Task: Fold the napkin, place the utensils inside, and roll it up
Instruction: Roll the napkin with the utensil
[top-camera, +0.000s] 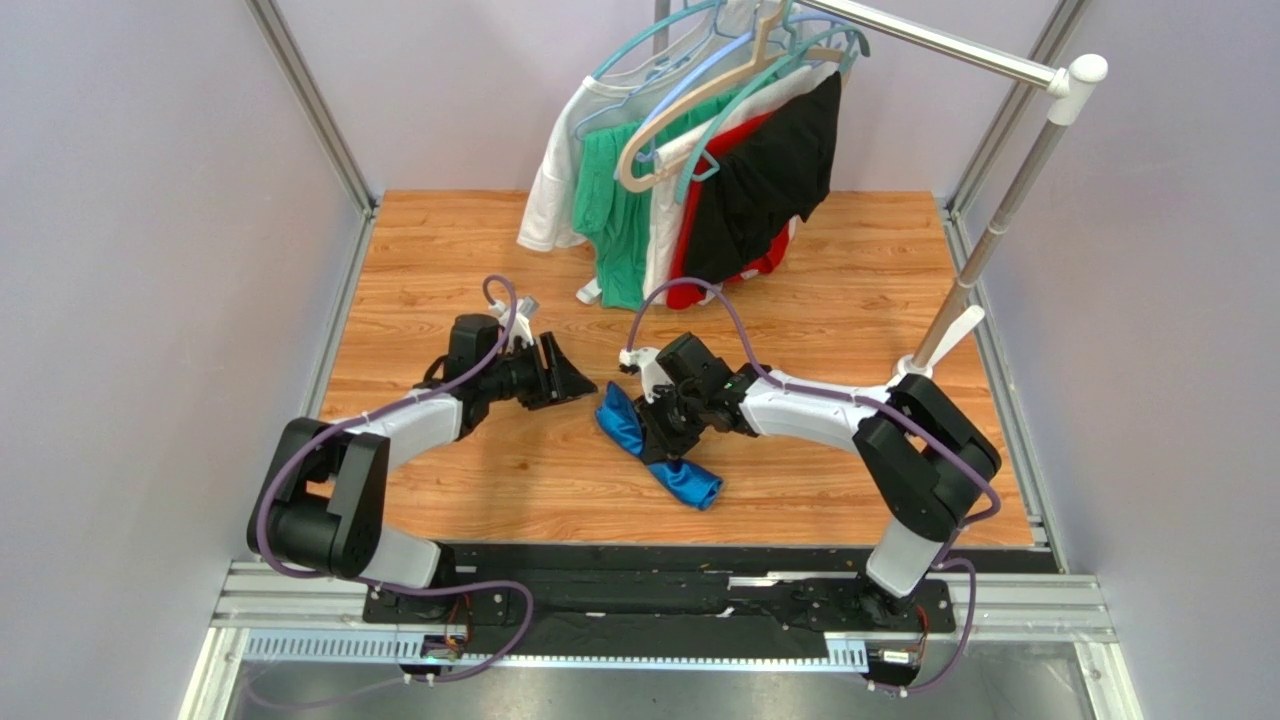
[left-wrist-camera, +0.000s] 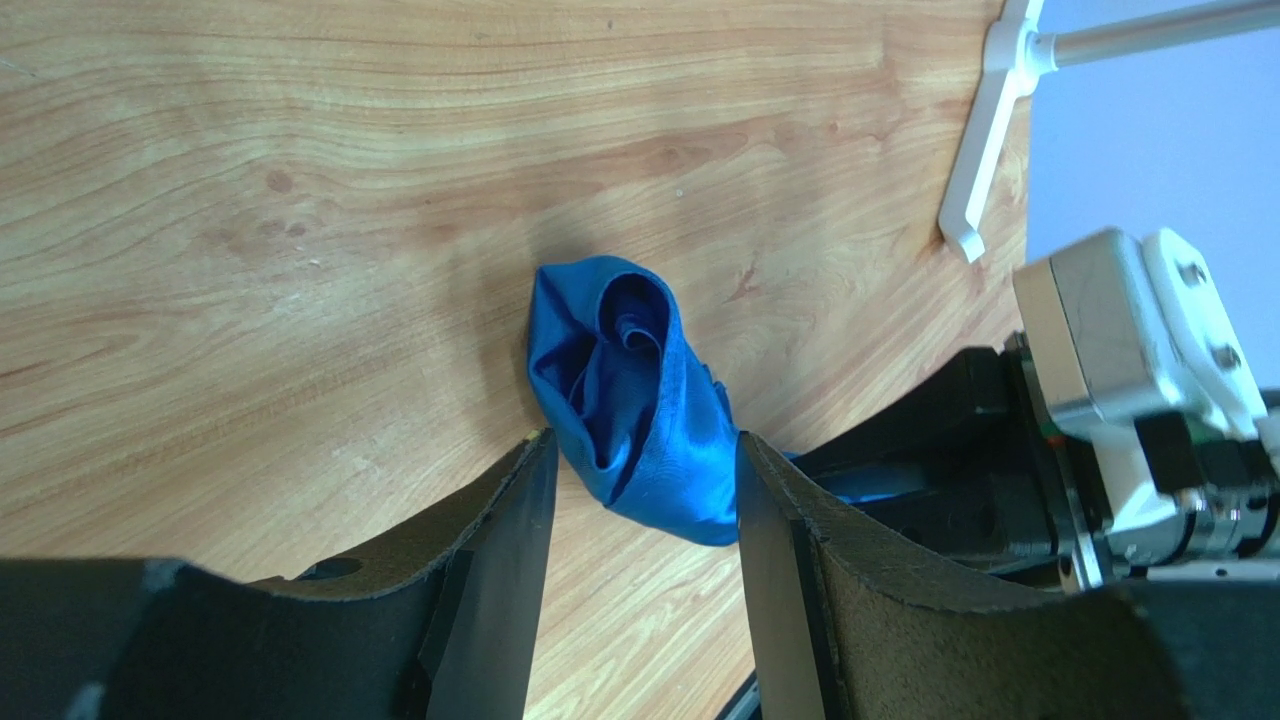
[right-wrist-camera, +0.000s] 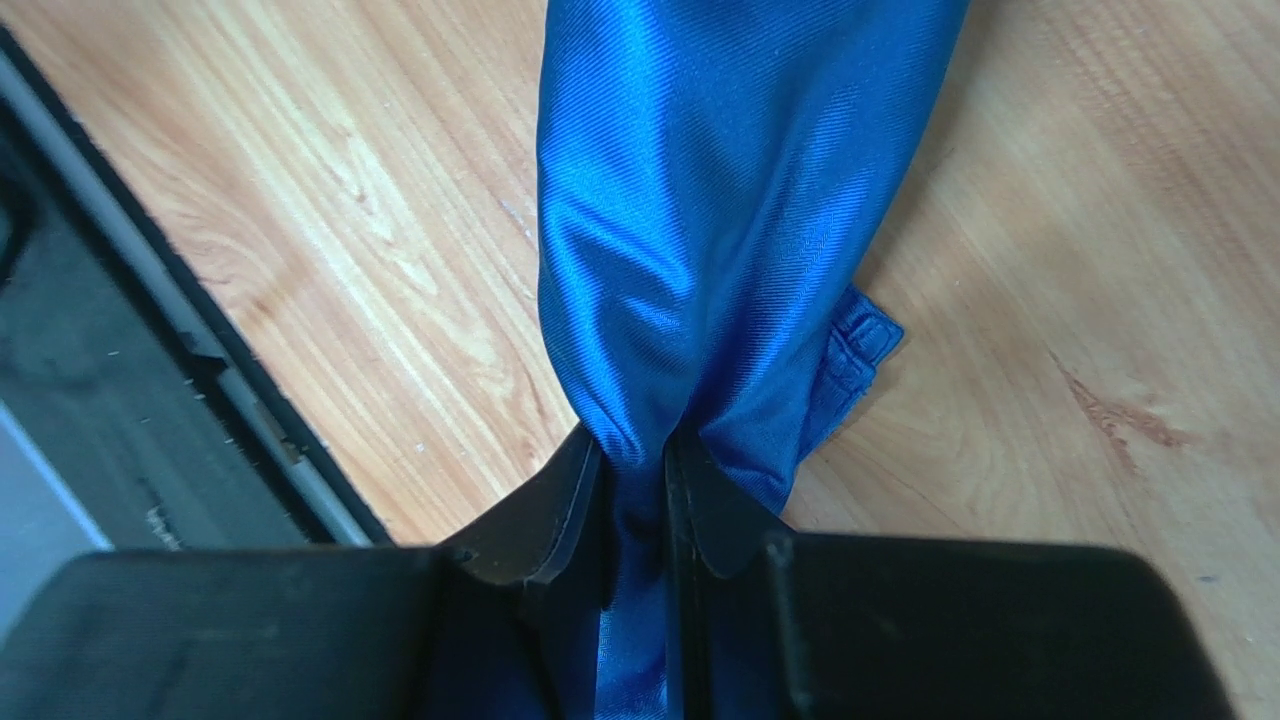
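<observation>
The napkin (top-camera: 688, 480), bunched into a long blue roll, is being gripped near the middle of the worktop (top-camera: 436, 255), somewhat closer to its near edge, where it is lying at a slant on the wood. It is being pinched by the right gripper (right-wrist-camera: 634, 465), whose jaws are closed tightly on the shiny fabric partway along the roll. The left gripper (left-wrist-camera: 643, 444) is being held low just beside the roll's coiled far-left end, with its jaws standing apart and nothing being clasped between them; whether that end is being touched cannot be told. Clothes on hangers (top-camera: 706, 165) are being carried by a rack (top-camera: 992, 225) at the worktop's far edge.
</observation>
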